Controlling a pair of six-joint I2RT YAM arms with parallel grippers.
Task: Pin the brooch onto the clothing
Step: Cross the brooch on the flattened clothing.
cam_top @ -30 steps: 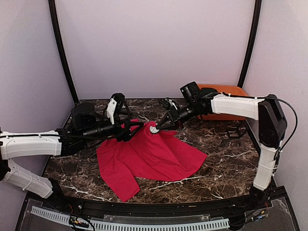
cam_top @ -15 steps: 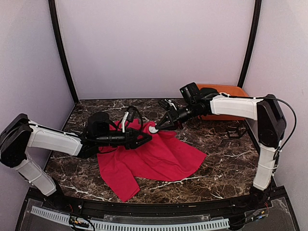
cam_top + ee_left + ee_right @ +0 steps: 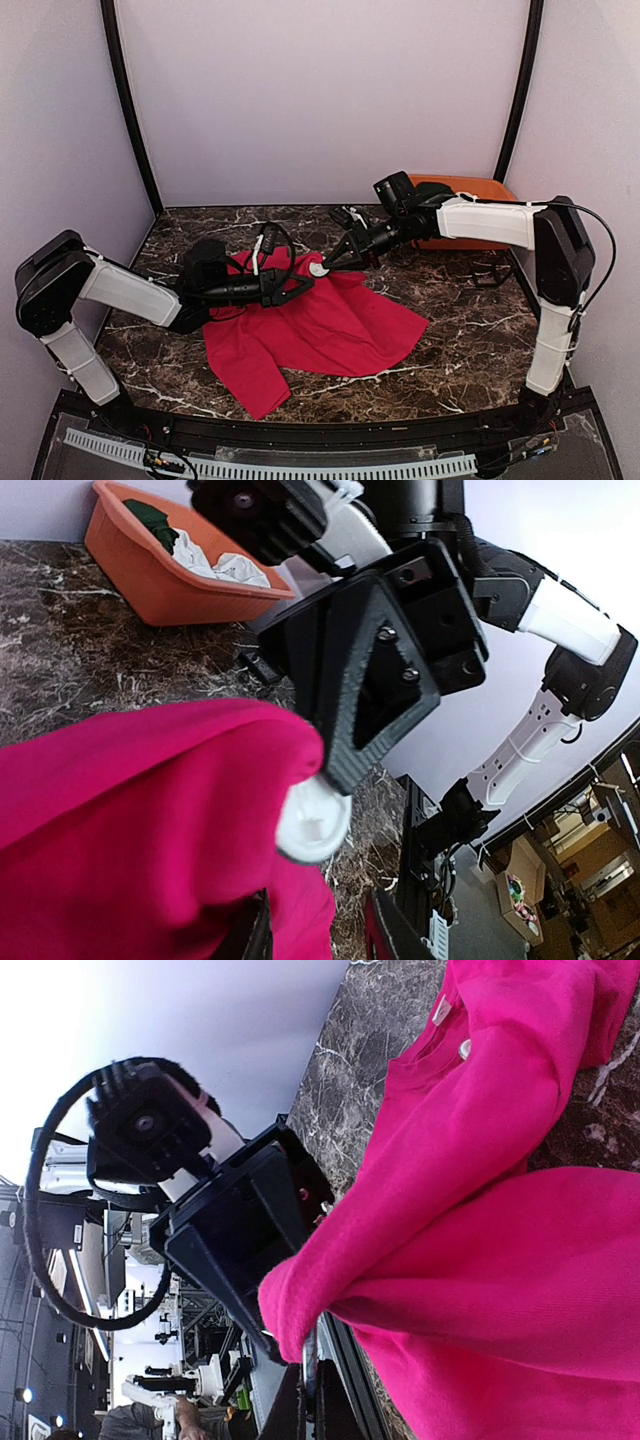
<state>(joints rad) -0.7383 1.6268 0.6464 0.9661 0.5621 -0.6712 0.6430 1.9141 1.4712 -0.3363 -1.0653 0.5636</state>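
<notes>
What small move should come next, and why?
Probably ease the right gripper, holding the white brooch, a touch deeper into the fold of the clothing: brooch and fold touch, but it does not look pinned yet.

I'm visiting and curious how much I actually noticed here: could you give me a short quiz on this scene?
1. True or false: the right claw holds a white round brooch.
2. What is the left claw pinching? A) the red T-shirt B) a green towel C) nothing
3. Fill in: the orange basket sits at the table's far ____ corner.
Key: 1 true; 2 C; 3 right.
</notes>
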